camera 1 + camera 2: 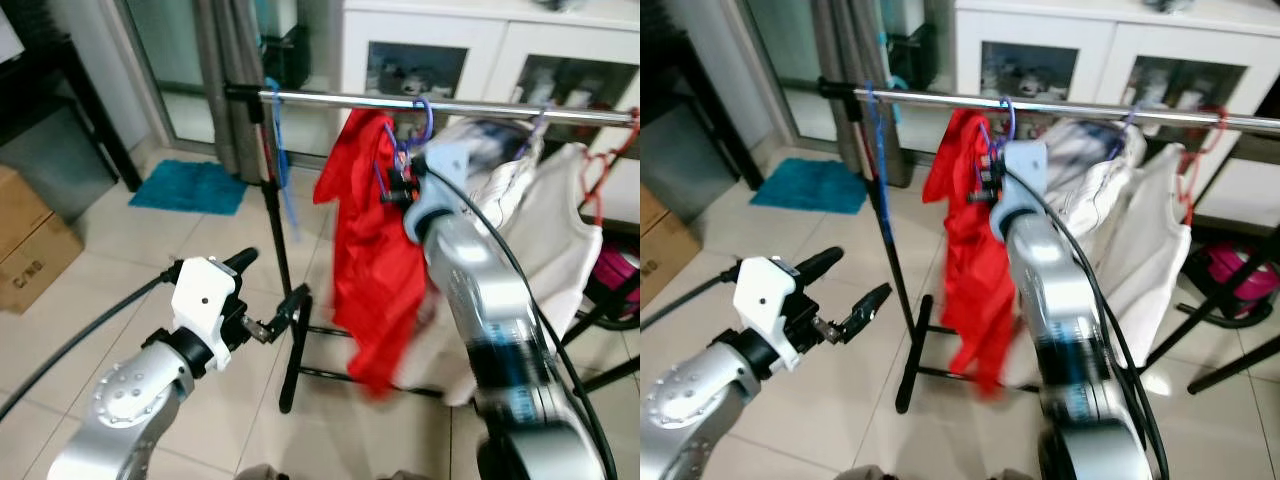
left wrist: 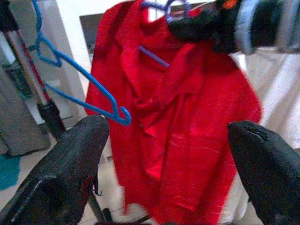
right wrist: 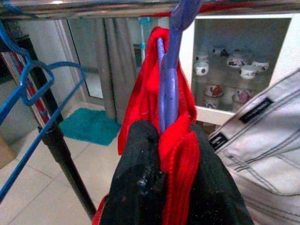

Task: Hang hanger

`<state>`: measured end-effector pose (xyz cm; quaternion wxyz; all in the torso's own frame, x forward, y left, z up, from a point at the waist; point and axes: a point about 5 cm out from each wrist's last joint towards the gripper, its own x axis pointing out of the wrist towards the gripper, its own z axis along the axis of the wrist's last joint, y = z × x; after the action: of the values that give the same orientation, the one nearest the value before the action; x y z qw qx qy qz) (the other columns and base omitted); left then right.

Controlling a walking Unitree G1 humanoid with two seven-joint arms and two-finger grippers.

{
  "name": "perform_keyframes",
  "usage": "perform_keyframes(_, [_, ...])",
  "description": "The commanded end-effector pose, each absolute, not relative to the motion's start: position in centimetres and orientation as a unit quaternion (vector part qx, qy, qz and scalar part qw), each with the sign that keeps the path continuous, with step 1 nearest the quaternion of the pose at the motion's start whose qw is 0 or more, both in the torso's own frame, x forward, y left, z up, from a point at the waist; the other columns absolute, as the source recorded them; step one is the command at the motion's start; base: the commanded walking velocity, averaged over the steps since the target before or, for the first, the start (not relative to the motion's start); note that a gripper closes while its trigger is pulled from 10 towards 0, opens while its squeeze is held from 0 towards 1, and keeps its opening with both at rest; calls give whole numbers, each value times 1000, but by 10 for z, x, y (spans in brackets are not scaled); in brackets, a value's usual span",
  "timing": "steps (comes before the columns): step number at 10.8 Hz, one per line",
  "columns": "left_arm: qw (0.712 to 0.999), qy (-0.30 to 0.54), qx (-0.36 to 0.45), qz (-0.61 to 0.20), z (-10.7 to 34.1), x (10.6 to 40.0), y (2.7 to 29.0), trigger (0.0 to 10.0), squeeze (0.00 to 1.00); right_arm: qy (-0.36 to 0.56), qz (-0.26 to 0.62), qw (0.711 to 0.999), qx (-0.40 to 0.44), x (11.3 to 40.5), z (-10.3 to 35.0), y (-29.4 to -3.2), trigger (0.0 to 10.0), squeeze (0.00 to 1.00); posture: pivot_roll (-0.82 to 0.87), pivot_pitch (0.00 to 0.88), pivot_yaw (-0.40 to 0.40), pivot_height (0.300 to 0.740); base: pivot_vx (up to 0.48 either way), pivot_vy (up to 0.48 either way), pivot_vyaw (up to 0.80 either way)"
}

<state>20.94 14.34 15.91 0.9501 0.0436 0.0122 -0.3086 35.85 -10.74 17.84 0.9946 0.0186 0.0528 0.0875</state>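
A purple hanger (image 1: pixel 426 116) carrying a red garment (image 1: pixel 368 260) has its hook over the silver rail (image 1: pixel 330 98) of a clothes rack. My right gripper (image 1: pixel 400 187) is raised just under the rail and is shut on the hanger's neck and the red collar. In the right wrist view the purple hanger (image 3: pixel 168 86) and red cloth (image 3: pixel 180 154) sit pinched between the black fingers (image 3: pixel 138 187). My left gripper (image 1: pixel 268 285) is low on the left, open and holding nothing, near the rack's black upright (image 1: pixel 280 250). Its fingers (image 2: pixel 70 173) face the red garment (image 2: pixel 178 117).
An empty blue hanger (image 1: pixel 281 150) hangs at the rail's left end. White garments (image 1: pixel 545 220) and a red hanger (image 1: pixel 600 170) hang to the right. A teal mat (image 1: pixel 190 186), a cardboard box (image 1: pixel 30 245) and a white cabinet (image 1: pixel 450 50) stand around.
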Motion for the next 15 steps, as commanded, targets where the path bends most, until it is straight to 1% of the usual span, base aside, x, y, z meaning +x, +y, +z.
perform_keyframes(1, [942, -10, 36, -335, 175, 205, 144, 10000, 0, 49, 61, 997, 22, 378, 188, -111, 10000, 0, 51, 77, 52, 740, 0, 0, 0])
perform_keyframes(2, [941, -13, 31, -338, 178, 203, 145, 10000, 0, 50, 56, 997, 20, 384, 190, -111, 10000, 0, 51, 77, 52, 740, 0, 0, 0])
perform_keyframes(3, [939, -32, 39, -339, 190, 204, 148, 10000, 0, 55, 53, 997, 20, 399, 196, -109, 10000, 0, 65, 109, 52, 740, 0, 0, 0])
perform_keyframes(6, [939, -45, 62, -336, 209, 200, 157, 10000, 0, 57, 50, 997, 7, 414, 208, -105, 10000, 0, 108, 171, 41, 740, 0, 0, 0])
perform_keyframes(7, [938, -44, 64, -337, 211, 198, 158, 10000, 0, 59, 49, 997, 7, 415, 208, -105, 10000, 0, 111, 175, 41, 740, 0, 0, 0])
perform_keyframes(8, [937, -33, 67, -340, 213, 191, 160, 10000, 0, 62, 36, 997, 22, 418, 212, -104, 10000, 0, 131, 202, 42, 740, 0, 0, 0])
perform_keyframes(12, [936, -17, 69, -344, 218, 182, 162, 10000, 0, 55, 27, 998, 34, 422, 219, -105, 10000, 0, 150, 225, 37, 740, 0, 0, 0])
perform_keyframes(15, [939, -19, 72, -334, 222, 180, 163, 10000, 0, 67, 30, 996, 45, 420, 208, -104, 10000, 0, 155, 232, 34, 740, 0, 0, 0])
